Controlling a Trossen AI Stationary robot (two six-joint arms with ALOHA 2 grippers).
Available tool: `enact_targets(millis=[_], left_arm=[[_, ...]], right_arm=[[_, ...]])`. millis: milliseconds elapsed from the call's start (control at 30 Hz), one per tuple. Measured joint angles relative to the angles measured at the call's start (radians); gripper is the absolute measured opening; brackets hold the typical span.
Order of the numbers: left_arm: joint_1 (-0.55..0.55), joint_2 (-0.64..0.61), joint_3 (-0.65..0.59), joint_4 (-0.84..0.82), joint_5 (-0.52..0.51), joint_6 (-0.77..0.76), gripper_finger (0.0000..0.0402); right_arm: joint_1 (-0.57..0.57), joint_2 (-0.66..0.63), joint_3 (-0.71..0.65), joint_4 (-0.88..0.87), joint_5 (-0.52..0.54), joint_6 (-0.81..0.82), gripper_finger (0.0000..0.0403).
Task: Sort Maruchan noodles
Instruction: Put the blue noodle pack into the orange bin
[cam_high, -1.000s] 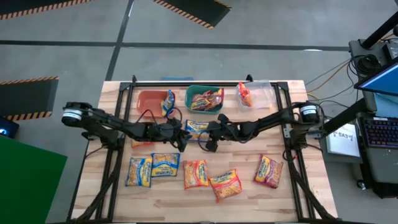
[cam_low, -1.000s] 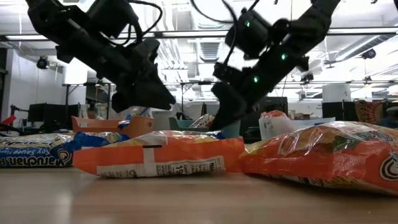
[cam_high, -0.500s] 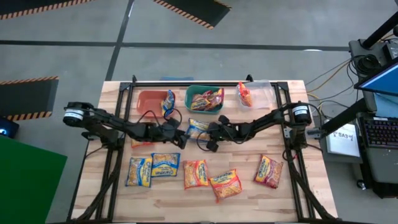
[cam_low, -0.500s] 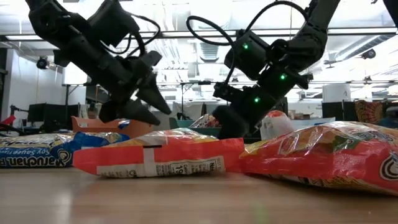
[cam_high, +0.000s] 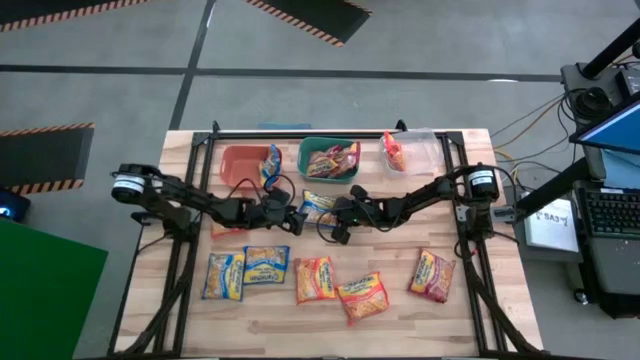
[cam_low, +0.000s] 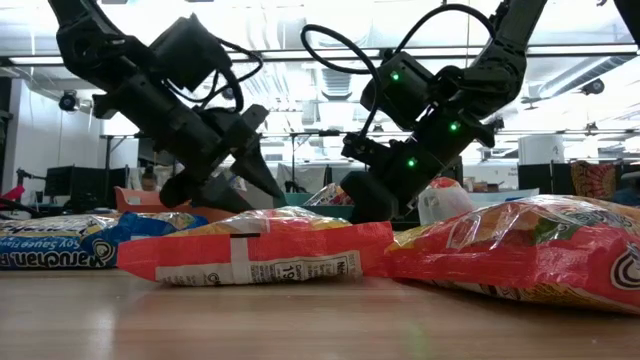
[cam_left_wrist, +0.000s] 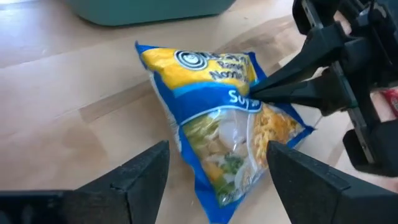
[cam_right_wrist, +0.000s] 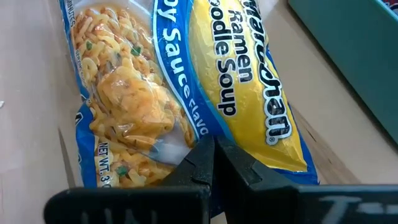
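Observation:
A blue-and-yellow Maruchan packet (cam_high: 317, 203) lies mid-table, just in front of the green bin. My right gripper (cam_high: 334, 209) is shut at its right long side; it also shows in the left wrist view (cam_left_wrist: 256, 93). My left gripper (cam_high: 296, 213) is open just to the left of the packet. In the left wrist view the packet (cam_left_wrist: 217, 118) lies ahead of the left gripper, between the lines of its two fingers, apart from them. Both grippers hang low over the table in the low view, with the left gripper (cam_low: 250, 185) on the left and the right gripper (cam_low: 365, 205) on the right. My right gripper has its shut fingertips (cam_right_wrist: 214, 149) on the packet's long side (cam_right_wrist: 186, 140), about midway along it. The fingers come slanting down from the table's right and lie across the packet. That side looks raised and creased at the tips (cam_left_wrist: 252, 102). The packet's other side rests on the table.
At the far edge stand an orange bin (cam_high: 240, 160) with a blue packet, a green bin (cam_high: 310, 150) with maroon packets, and a clear bin (cam_high: 420, 150) with an orange packet. Several packets lie in a near row, from a blue one (cam_high: 224, 275) to a maroon one (cam_high: 432, 275).
My left gripper has gone down and toward the blue-and-yellow packet, and its fingers now show spread apart. My right gripper has come down at the packet's right side. The packet has shifted slightly toward the far edge.

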Motion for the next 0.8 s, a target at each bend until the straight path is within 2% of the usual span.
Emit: enact_targets(millis=[533,667,800], left_arm=[[0.025,0.179,0.030,0.192,-0.003,-0.004,0.0248],[0.025,0.214,0.058,0.196,-0.006,0.001,0.0229],[0.025,0.226,0.074,0.192,-0.007,0.020,0.0193]], right_arm=[[0.000,0.003,-0.002,0.035,-0.005,-0.025,0.0009],[0.000,0.004,-0.003,0.039,-0.005,-0.028,0.0009],[0.000,0.004,-0.003,0.040,-0.005,-0.029,0.0009]])
